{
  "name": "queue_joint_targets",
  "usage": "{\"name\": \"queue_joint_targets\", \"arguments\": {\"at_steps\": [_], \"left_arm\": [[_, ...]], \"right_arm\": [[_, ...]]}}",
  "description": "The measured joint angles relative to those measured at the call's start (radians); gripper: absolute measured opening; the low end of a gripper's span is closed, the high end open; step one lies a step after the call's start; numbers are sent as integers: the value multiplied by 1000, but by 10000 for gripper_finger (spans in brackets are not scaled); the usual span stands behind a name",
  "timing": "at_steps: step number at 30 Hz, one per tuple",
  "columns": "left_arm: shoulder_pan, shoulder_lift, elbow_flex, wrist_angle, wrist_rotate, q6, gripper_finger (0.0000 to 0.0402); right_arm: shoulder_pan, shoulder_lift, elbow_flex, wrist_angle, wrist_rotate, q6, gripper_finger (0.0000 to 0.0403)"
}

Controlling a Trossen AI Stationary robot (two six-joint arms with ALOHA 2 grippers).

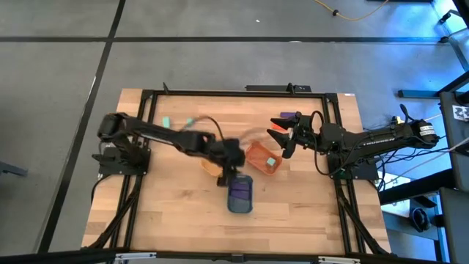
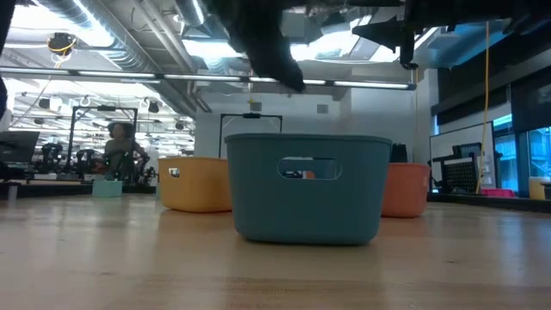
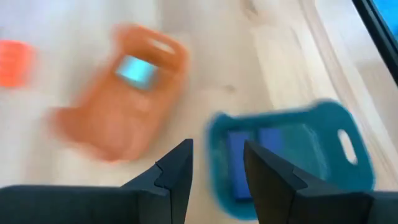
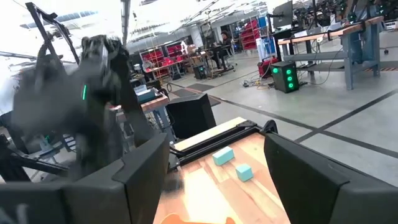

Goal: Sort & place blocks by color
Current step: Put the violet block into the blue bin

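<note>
My left gripper (image 1: 229,176) hangs open and empty at the table's middle, over the far rim of the blue tray (image 1: 240,195); its fingers (image 3: 177,168) stand apart with nothing between them. Purple blocks (image 3: 249,155) lie in the blue tray (image 3: 292,155). One teal block (image 3: 137,71) lies in the orange tray (image 1: 262,158). My right gripper (image 1: 287,139) is open and empty, raised just right of the orange tray, beside a purple block (image 1: 287,116) and a red-orange block (image 1: 276,130) on the table. Two teal blocks (image 1: 167,121) (image 1: 189,121) rest flat toward the far left.
The yellow tray (image 2: 196,183) stands left of the orange tray (image 2: 405,189), mostly hidden under my left arm in the high view. A black frame (image 1: 220,93) borders the table. Bare wood lies along the near edge and near left.
</note>
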Motion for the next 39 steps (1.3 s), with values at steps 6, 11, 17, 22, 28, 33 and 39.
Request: {"name": "queue_joint_targets", "arguments": {"at_steps": [6,11,17,22,28,33,39], "left_arm": [[94,-213,-8,2,-86,-27,133],[152,-404,-177,254,-90,-90,133],[165,-623,-524,676,-91,-269,133],[165,-747,-728,826,-31,-403,133],[157,-805,-808,896,-20,-417,133],[157,-809,-808,905,-20,-384,133],[157,-809,-808,904,-21,-377,133]], "right_arm": [[0,0,0,2,-1,0,265],[0,0,0,7,-1,0,265],[0,0,0,9,-31,0,265],[0,0,0,14,-72,-8,265],[0,0,0,14,-157,-7,265],[0,0,0,14,-159,-4,265],[0,0,0,13,-159,1,265]]}}
